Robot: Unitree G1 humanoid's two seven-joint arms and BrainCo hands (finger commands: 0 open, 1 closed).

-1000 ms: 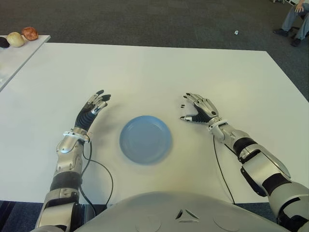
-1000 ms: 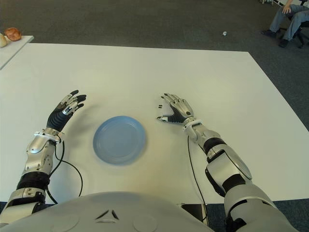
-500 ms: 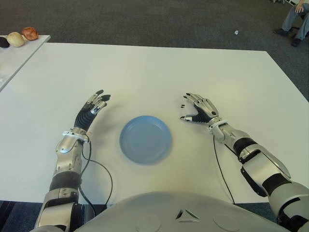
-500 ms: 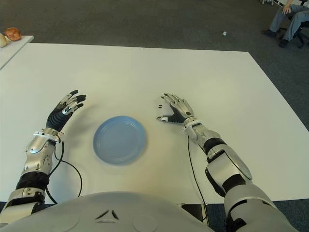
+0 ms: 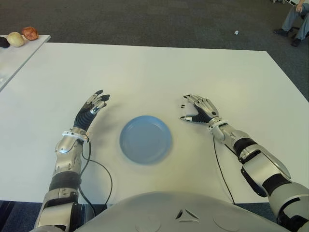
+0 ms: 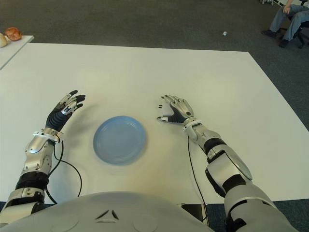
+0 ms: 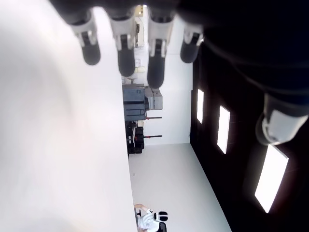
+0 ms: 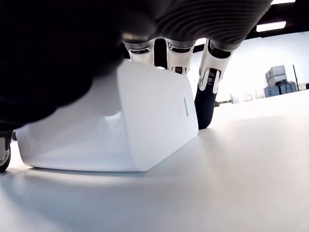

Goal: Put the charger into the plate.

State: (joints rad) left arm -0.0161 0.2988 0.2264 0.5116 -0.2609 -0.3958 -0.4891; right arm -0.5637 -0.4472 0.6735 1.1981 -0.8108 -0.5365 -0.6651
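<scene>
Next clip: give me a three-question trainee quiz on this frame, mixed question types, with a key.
1. True or false: the charger already lies in the blue plate.
2. Which hand covers the charger?
A. left hand
B. right hand
C. neither
3. Fill in: the plate sits on the white table ______ the two hands.

Key
1. False: the plate holds nothing, and the charger stands on the table under the right hand.
2. B; the left hand shows to the plate's left with fingers spread, holding nothing.
3. between
</scene>
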